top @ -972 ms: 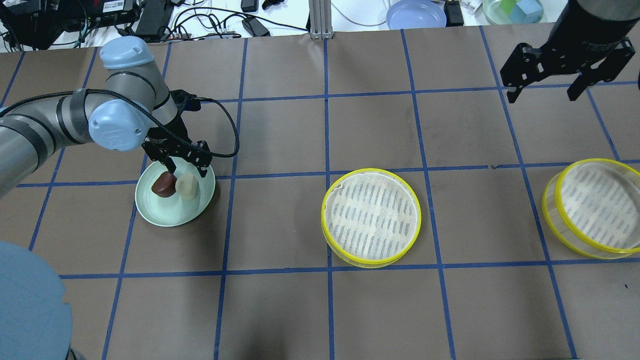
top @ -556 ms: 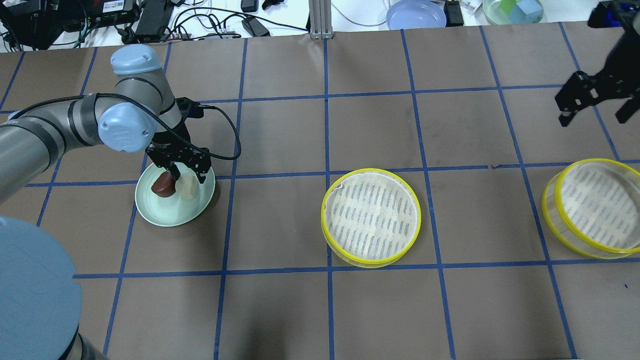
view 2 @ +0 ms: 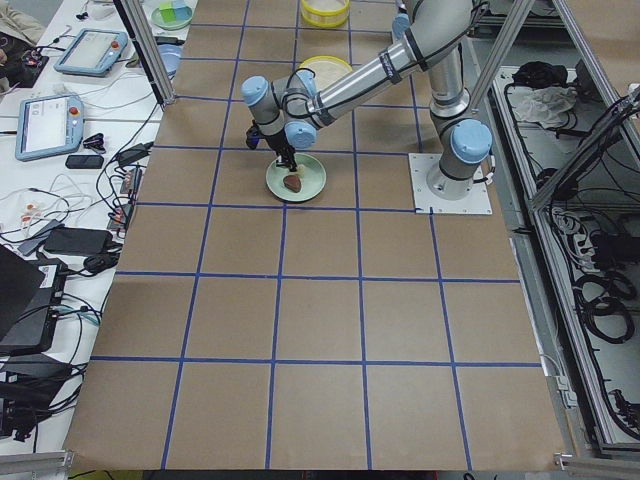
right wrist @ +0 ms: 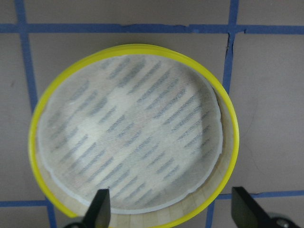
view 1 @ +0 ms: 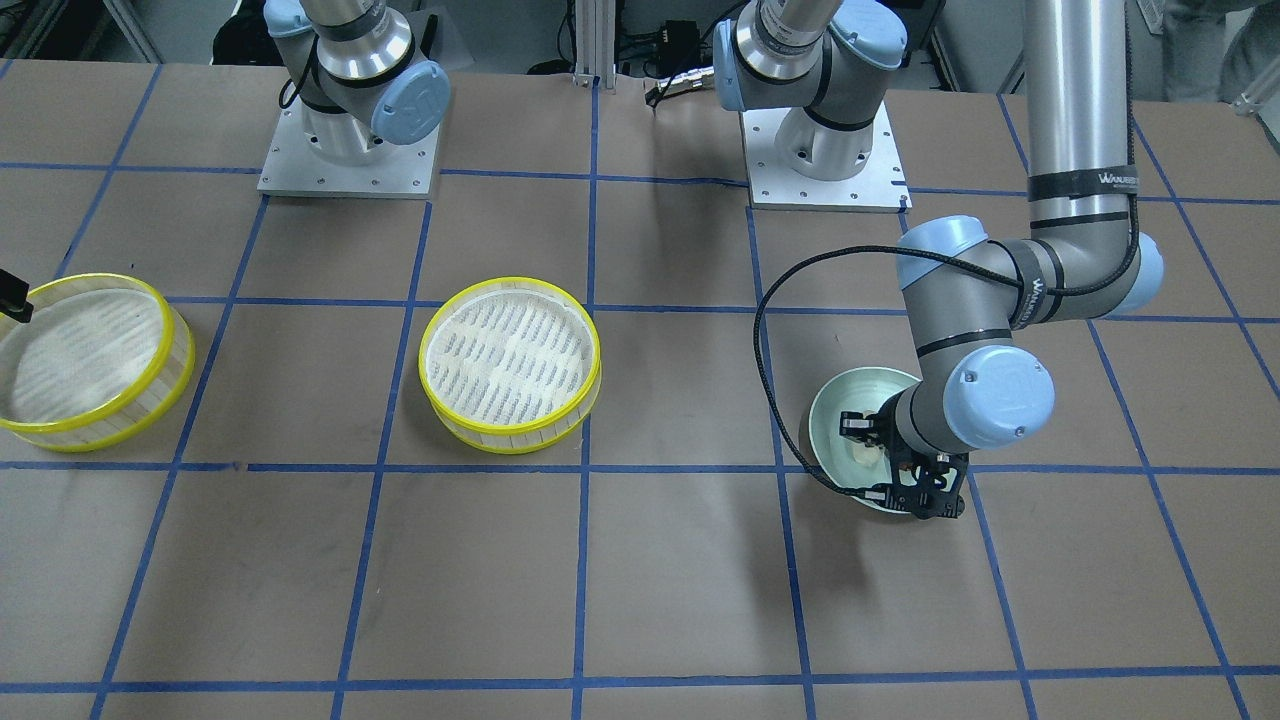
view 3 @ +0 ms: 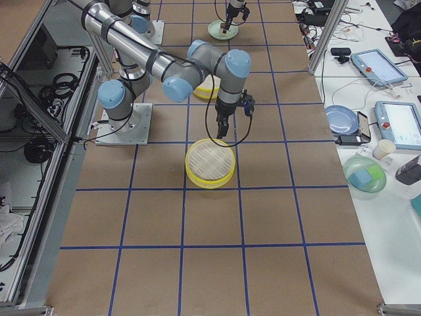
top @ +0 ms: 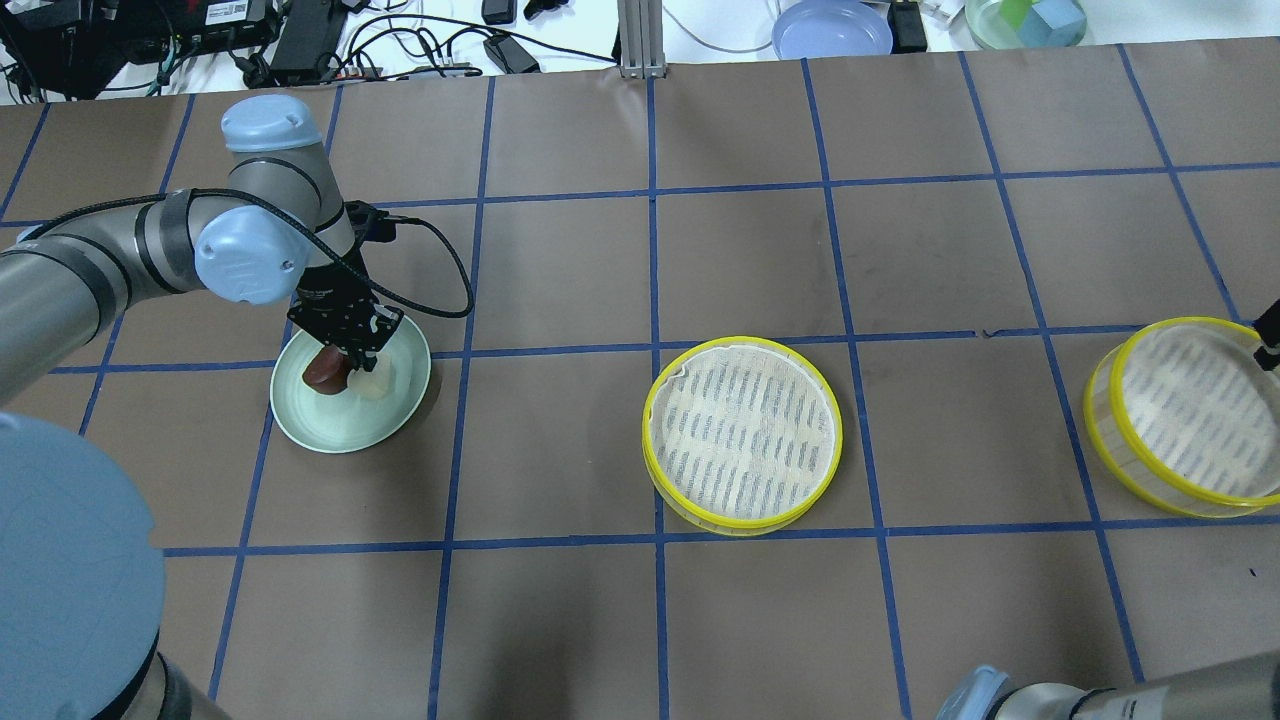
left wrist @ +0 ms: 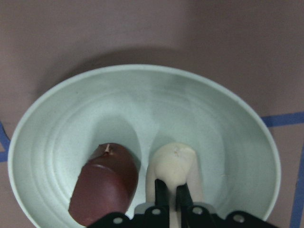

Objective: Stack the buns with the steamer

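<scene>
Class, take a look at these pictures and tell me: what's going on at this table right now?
The left gripper is down in the pale green plate, its jaws pinched on the cream bun, with the brown bun right beside it. The right gripper hangs open above a yellow-rimmed steamer tray at the table's end. A second steamer tray sits mid-table. Neither tray holds a bun yet.

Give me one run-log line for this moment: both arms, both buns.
left tool: shut on cream bun, in green plate | brown bun: beside it | right tool: open above steamer tray
</scene>
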Action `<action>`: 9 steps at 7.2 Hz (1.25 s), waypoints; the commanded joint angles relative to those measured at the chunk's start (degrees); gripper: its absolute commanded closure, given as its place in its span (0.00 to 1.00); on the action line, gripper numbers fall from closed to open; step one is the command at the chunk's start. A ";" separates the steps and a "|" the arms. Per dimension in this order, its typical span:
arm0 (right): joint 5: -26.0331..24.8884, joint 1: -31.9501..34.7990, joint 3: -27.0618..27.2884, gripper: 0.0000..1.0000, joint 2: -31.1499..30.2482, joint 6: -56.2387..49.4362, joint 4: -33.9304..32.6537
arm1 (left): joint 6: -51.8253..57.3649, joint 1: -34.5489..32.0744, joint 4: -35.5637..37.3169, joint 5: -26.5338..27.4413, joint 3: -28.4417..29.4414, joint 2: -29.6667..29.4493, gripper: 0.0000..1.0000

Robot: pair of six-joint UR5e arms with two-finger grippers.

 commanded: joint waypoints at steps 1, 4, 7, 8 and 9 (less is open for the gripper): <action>0.71 -4.89 1.88 0.14 7.31 -6.62 -9.87 | -3.30 -0.48 -4.84 -3.66 1.96 3.79 1.00; 0.55 -5.25 1.80 0.67 8.38 -10.50 -12.25 | -18.84 -10.19 -15.68 -11.16 10.74 8.81 1.00; 0.46 -5.96 1.36 1.00 8.56 -11.39 -12.00 | -29.76 -20.84 -8.51 -25.11 10.51 7.69 1.00; 0.28 -5.96 0.40 1.00 7.86 -11.30 -11.12 | -31.61 -24.01 -4.83 -26.19 9.72 6.64 1.00; 0.63 -5.78 -1.70 1.00 6.98 -11.21 -8.50 | -32.76 -26.30 -4.01 -28.03 7.88 6.36 1.00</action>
